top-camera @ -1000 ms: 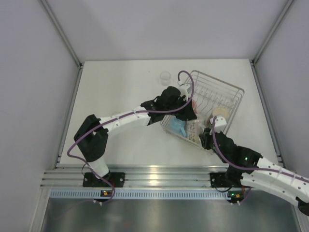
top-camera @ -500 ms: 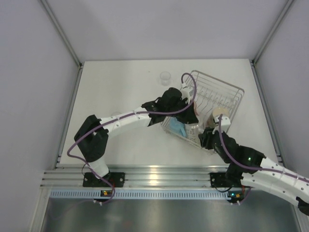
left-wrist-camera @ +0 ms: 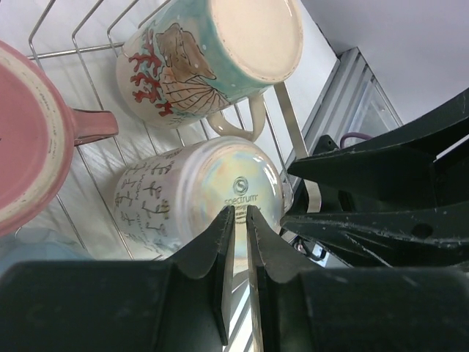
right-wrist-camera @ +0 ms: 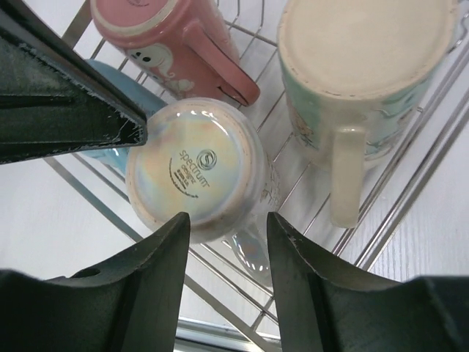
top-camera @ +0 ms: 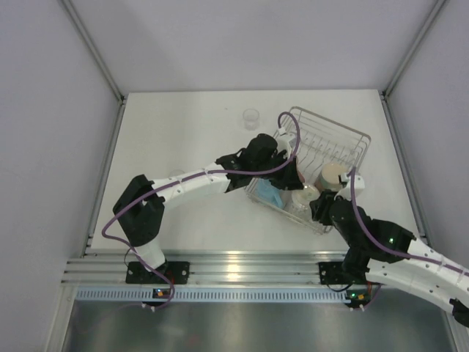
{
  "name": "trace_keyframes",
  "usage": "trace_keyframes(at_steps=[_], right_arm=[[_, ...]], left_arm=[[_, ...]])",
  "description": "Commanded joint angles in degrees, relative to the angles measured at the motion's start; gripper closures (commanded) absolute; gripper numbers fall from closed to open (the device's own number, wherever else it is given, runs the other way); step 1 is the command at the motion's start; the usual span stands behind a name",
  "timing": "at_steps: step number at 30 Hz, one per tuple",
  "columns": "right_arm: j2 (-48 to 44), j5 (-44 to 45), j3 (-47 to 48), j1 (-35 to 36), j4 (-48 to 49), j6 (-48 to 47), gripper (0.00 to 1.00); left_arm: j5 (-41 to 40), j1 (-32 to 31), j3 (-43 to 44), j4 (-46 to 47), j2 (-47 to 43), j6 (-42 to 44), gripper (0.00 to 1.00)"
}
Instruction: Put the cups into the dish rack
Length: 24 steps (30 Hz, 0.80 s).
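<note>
- Now, your right hand (right-wrist-camera: 227, 238) is spread. Its two dark fingers (right-wrist-camera: 165, 271) stand well apart, one on each side of the lower rim of an iridescent cup (right-wrist-camera: 194, 172), and I cannot tell whether either finger touches the cup.
- That iridescent cup sits inside the dish rack (top-camera: 331, 122), near its front corner. The printed base faces your right wrist camera, and the pale handle points down between the fingers.
- Your left hand (left-wrist-camera: 240, 220) is pressed almost together, with only a thin slit between the fingers and nothing pinched in it. Its tips hover just in front of the same cup's base, coming in from the other side.
- In the left wrist view, the right hand shows as a black wedge just beside the cup.
- Around the iridescent cup, all within the rack wires, you have these:
  - A seashell mug (right-wrist-camera: 366, 66), cream with teal and red coral print, sits just beside it with its base up and its handle toward the near side.
  - A pink mug (right-wrist-camera: 165, 33) lies with its handle pointing at the iridescent cup.
  - A blue cup (top-camera: 268, 192) is at the rack's left corner, partly hidden under your left arm.
- From above, the rack sits skewed on the right half of the worktop (top-camera: 183, 147), and both arms meet over its near end.
- A clear glass (top-camera: 251, 117) stands alone on the worktop, outside the rack and to the left of its far corner.
</note>
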Motion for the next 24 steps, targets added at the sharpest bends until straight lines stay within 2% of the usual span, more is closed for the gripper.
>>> trace_keyframes(at_steps=[1, 7, 13, 24], right_arm=[[-0.68, 5.19, 2.97, 0.83, -5.27, 4.64, 0.54], [1.33, 2.75, 4.20, 0.74, -2.83, 1.93, 0.57], [7.40, 5.81, 9.91, 0.74, -6.17, 2.19, 0.60], [14.08, 3.62, 8.16, 0.74, -0.28, -0.45, 0.60]], left_arm=[[1.21, -0.21, 2.89, 3.05, -2.19, -0.62, 0.83], [-2.56, -0.21, 3.41, 1.56, -4.38, 0.35, 0.82], [-14.43, 0.76, 5.79, -7.41, -8.77, 3.25, 0.82], [-16.72, 8.31, -1.59, -8.38, -19.50, 2.72, 0.78]])
